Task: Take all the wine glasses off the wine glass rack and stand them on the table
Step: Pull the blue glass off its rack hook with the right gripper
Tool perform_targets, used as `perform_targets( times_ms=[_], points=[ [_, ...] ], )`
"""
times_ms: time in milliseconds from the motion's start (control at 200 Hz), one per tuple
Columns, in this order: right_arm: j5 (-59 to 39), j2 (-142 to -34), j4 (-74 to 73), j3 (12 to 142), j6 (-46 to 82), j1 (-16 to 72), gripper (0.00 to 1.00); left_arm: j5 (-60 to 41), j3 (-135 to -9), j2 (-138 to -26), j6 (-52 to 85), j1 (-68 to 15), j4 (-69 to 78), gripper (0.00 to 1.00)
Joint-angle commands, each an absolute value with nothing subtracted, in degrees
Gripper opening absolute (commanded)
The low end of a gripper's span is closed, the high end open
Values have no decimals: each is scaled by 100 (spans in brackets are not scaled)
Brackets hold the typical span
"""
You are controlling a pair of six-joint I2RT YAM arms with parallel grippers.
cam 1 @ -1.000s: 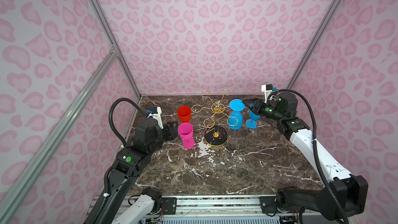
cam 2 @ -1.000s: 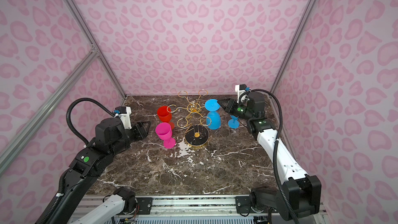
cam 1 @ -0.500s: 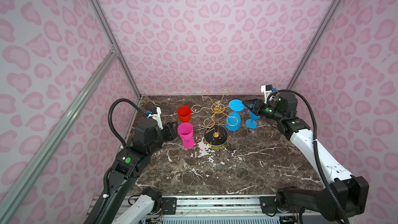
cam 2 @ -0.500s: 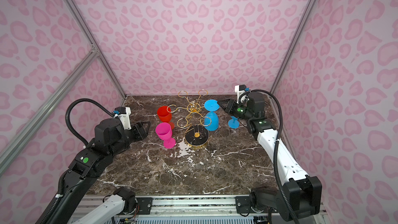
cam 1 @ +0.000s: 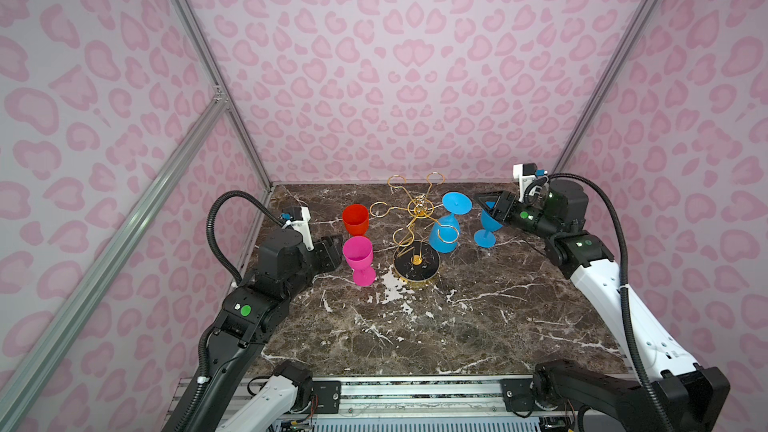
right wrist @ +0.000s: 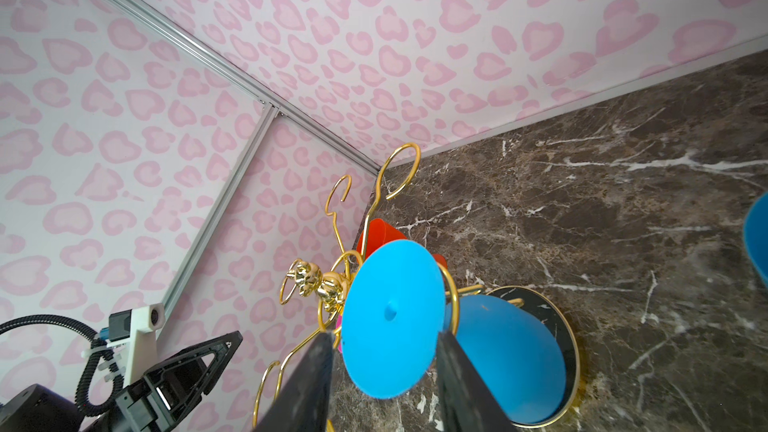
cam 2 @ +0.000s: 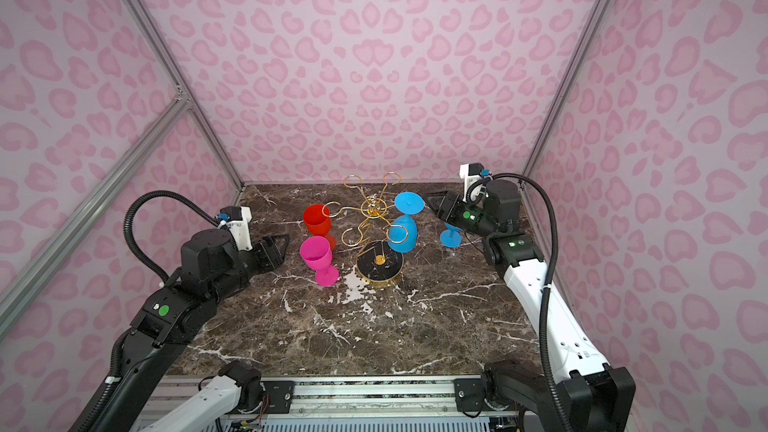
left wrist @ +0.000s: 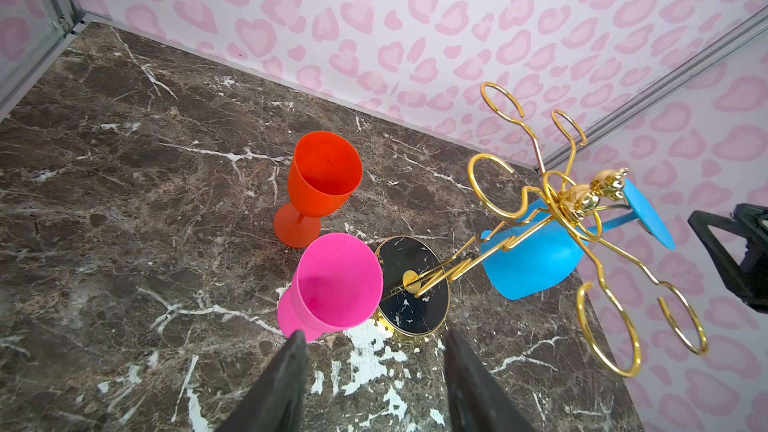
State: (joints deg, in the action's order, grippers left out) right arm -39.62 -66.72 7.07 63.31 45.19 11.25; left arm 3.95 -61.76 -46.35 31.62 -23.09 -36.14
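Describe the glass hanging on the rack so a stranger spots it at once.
On the marble table stands a gold wire rack with a black base. A blue wine glass hangs from a loop on its right. It alone is upside down; the red glass, the pink glass and the other blue glass stand upright.

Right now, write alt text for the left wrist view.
An upright pink wine glass stands ahead of the open left hand on a marble table. A red glass stands behind it, and a gold rack beside it holds an upside-down blue glass.
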Motion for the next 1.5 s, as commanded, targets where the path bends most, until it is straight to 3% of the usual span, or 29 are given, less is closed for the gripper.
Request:
perform_targets(
  times_ms=[0,570,985,1500],
  points=[
    [-3948,-6495,141,6049,5144,1241,45,466,-6194,-4599,3190,-2310,-3543,55],
    [-3586,-6612,-1248,5327,6292,2010,46,460,-6128,-4510,3164,-2303,-3560,55],
    [-3560,-6724,-1375,5330,6392,2065,39,463,-6115,-4497,3177,-2309,-3559,55],
    [-3326,-6603,-1090,5302,6290,1935,40,477,-6128,-4460,3174,-2313,-3565,55]
  ],
)
